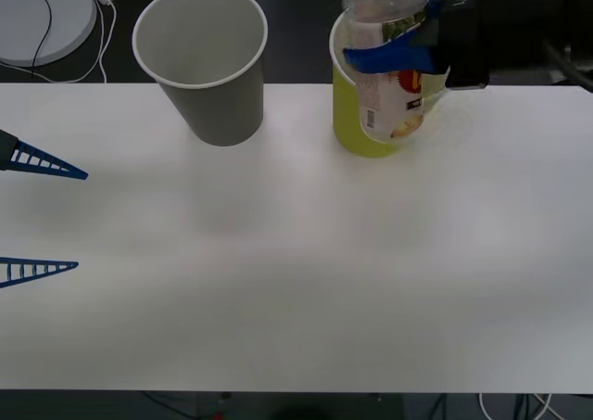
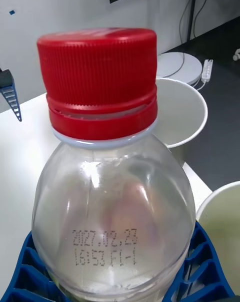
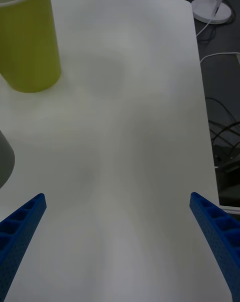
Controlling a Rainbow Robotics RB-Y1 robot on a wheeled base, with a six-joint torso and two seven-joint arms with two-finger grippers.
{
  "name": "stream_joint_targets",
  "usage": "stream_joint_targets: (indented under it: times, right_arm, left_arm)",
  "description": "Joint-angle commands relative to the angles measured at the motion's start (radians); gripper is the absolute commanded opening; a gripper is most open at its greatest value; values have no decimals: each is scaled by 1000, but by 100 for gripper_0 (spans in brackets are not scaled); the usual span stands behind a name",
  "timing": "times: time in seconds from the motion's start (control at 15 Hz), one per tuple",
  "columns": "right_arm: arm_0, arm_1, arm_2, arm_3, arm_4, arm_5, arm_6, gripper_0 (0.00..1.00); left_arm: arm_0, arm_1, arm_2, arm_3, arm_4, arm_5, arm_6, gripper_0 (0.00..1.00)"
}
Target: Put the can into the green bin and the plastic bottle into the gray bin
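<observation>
My right gripper is shut on the plastic bottle, a clear one with a white and orange label, held upright above the table over the near side of the green bin. In the right wrist view its red cap stands before the gray bin, and the green bin's white inside lies just beside the bottle. The gray bin stands to the green bin's left, at the table's far edge. My left gripper waits open at the left edge, fingers wide apart over bare table. The can is out of view.
The white table stretches bare in front of both bins. A white round disc with cables lies on the floor beyond the table's far left corner. More cables hang past the table's edge.
</observation>
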Motion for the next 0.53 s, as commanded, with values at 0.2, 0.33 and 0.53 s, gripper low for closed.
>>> stream_joint_targets:
  times: [0.2, 0.33, 0.53]
  right_arm:
    - [-125, 30, 122, 83, 43, 0, -1, 0]
    - [-176, 59, 165, 129, 63, -8, -1, 0]
    - [-252, 124, 178, 200, 95, -94, -2, 0]
  left_arm:
    - [0, 0, 0, 0, 0, 0, 0, 100]
    - [0, 0, 0, 0, 0, 0, 0, 100]
    - [0, 0, 0, 0, 0, 0, 0, 100]
